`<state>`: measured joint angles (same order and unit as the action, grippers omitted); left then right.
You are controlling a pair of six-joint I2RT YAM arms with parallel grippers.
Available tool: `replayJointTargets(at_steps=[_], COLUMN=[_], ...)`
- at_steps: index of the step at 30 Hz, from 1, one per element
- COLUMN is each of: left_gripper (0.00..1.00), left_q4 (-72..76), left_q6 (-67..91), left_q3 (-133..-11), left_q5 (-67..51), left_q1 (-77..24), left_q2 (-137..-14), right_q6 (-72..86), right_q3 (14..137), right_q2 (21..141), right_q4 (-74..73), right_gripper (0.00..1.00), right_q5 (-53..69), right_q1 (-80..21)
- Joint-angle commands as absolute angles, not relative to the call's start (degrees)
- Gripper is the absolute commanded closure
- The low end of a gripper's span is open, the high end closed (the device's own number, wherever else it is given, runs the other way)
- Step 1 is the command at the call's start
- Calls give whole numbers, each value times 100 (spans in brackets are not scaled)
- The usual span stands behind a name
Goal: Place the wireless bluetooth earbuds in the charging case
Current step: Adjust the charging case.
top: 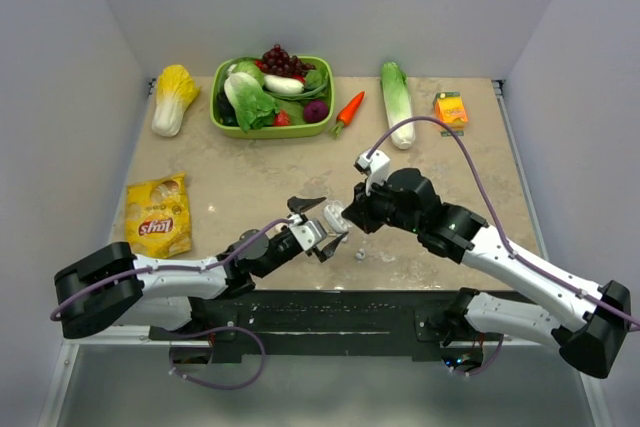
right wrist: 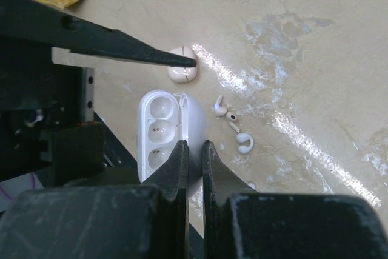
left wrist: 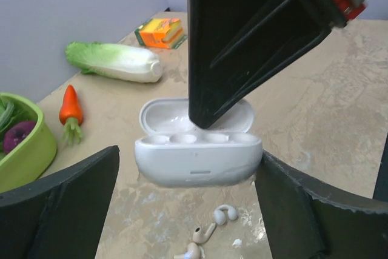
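The white charging case point(left wrist: 197, 159) hangs open above the table, lid up, its wells empty. My right gripper point(right wrist: 194, 145) is shut on the case's lid from above; the case also shows in the right wrist view point(right wrist: 157, 131) and the top view point(top: 335, 217). My left gripper point(left wrist: 189, 162) is open and straddles the case body; its right finger point(left wrist: 315, 210) is at the case's end and its left finger point(left wrist: 66, 204) stands a little off. Small white earbuds point(left wrist: 225, 214) lie loose on the table under the case, and show in the right wrist view point(right wrist: 244, 142) and the top view point(top: 360, 254).
A green basket point(top: 270, 132) of vegetables stands at the back, with a napa cabbage point(top: 172, 97) to its left and a carrot point(top: 348, 110), a long lettuce point(top: 397, 102) and an orange box point(top: 451, 109) to its right. A yellow snack bag point(top: 158, 215) lies at the left.
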<state>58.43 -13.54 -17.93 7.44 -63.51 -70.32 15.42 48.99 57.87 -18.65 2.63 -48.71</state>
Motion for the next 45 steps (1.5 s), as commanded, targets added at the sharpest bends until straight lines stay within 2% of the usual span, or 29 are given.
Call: replayJointTargets(at_steps=[1,7,11,14,16,19,22,25,30,36,40,45], left_gripper=[2,0,0,0,0,1,5,11,16,17,25,26], left_q4=[5450,5414,5099,4686,4430,4061,4709,5071,5755,6002,6143,6117], left_q6=[-1011,-941,-582,-47,315,842,1475,1731,2179,2276,2320,2294], left_q3=[-1969,-1995,-2004,-1943,-1881,-1846,-1469,-1607,-1960,-2206,-2329,-2408], left_q5=[1309,1432,1486,1004,179,-894,-2160,-2916,-4006,-4183,-4280,-4315], left_q1=[-6319,-6311,-6267,-6039,-5810,-5494,-5019,-4799,-4509,-4430,-4412,-4412], left_q2=[-7102,-7049,-6787,-6304,-6031,-5547,-5186,-5299,-6046,-6407,-6477,-6583], right_q6=[1345,1310,1178,785,607,116,-254,-430,-597,-650,-668,-651], right_q3=[5308,5344,5388,5143,5036,5518,5923,5871,5941,5933,5924,5915], right_q2=[5590,5563,5328,5029,4607,4710,5052,5098,5185,5317,5449,5537], right_q4=[-1854,-1916,-1899,-1557,-1161,-1799,-2258,-2215,-2425,-2531,-2540,-2479], right_gripper=[100,100,100,100,100,100,100,100,100,100,100,100], right_q5=[378,326,-147,-334,-483,-344,-150,-307,-940,-1177,-1485,-1573], right_q1=[-4922,-4931,-4948,-4983,-5027,-5080,-5272,-5588,-6011,-6319,-6530,-6601])
